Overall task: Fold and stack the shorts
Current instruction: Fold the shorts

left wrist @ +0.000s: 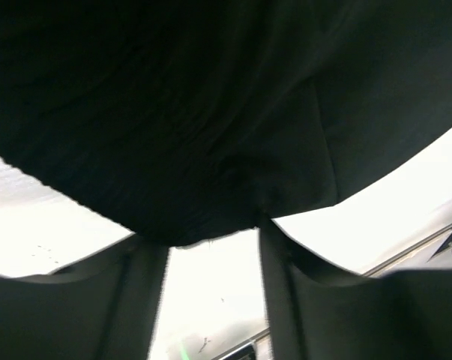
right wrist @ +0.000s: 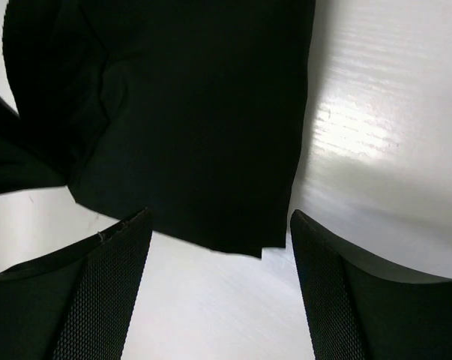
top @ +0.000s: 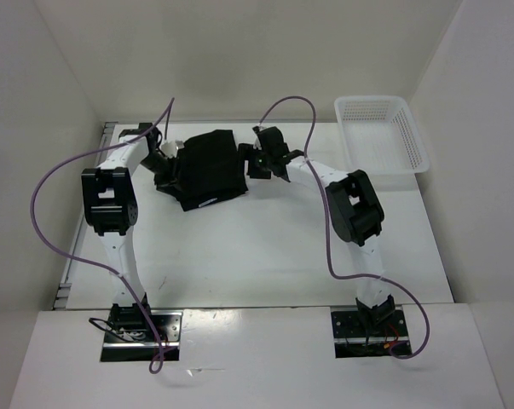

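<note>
The black shorts (top: 207, 169) lie as a folded, roughly square bundle on the white table (top: 265, 247). They sit between the two sets of fingertips, with the left gripper (top: 164, 162) at the bundle's left edge and the right gripper (top: 255, 158) at its right edge. In the left wrist view the left gripper's fingers (left wrist: 128, 300) stand partly apart, and bare table shows in the gap between them. Dark cloth fills everything ahead of the fingertips, and its lower edge dips down to meet both tips. Nothing is clamped in the gap itself. In the right wrist view the right gripper's fingers (right wrist: 106, 292) are spread wide and hold nothing, with only table between them. The shorts' hem sits just ahead of those fingertips and spans most of the gap, and its corner falls nearer the right-hand finger. Bare table runs on ahead of that finger. From above, a small white mark (top: 207, 203) shows on the bundle's near edge, closer to the arm bases than either pair of fingertips. A white mesh basket (top: 380, 136) stands well apart from the right gripper's fingers, on their outer side at the table's far right corner.
</note>
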Tool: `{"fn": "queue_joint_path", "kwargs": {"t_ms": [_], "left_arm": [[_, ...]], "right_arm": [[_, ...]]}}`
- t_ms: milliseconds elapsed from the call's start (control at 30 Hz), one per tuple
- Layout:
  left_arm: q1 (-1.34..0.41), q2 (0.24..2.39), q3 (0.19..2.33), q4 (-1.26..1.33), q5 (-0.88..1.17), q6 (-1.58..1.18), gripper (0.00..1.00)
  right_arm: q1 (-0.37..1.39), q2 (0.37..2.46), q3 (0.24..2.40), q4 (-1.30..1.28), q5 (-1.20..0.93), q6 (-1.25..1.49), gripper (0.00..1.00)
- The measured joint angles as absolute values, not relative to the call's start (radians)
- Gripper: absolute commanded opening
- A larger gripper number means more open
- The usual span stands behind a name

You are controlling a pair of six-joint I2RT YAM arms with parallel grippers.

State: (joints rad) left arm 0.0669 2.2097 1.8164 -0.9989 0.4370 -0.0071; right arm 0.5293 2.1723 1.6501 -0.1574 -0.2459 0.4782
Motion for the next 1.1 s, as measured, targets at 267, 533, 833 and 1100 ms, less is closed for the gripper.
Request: {"fn": "queue_joint_path", "kwargs": {"t_ms": [267,533,833,1100], "left_arm": [[0.067,2.225,1.805,-0.987,0.433,-0.004,0.39],[0.067,2.228,1.800,-0.985,0.421,-0.005,0.39],[0.065,2.228,1.789,-0.979,0.405,-0.005,0.25],[0.065,2.215,1.695,-0.960,0.429,-0.007,0.14]], "right_arm": [[0.529,2.266,1.704,-0.175,-0.137,0.536,0.76],[0.527,2.284,1.720,-0.187,-0.125,0.559,0.59],[0.547,2.284,1.665,-0.168,-0.190,0.583,0.13],[0.554,2.231,1.591,-0.167,-0.139,0.598,0.00]]}}
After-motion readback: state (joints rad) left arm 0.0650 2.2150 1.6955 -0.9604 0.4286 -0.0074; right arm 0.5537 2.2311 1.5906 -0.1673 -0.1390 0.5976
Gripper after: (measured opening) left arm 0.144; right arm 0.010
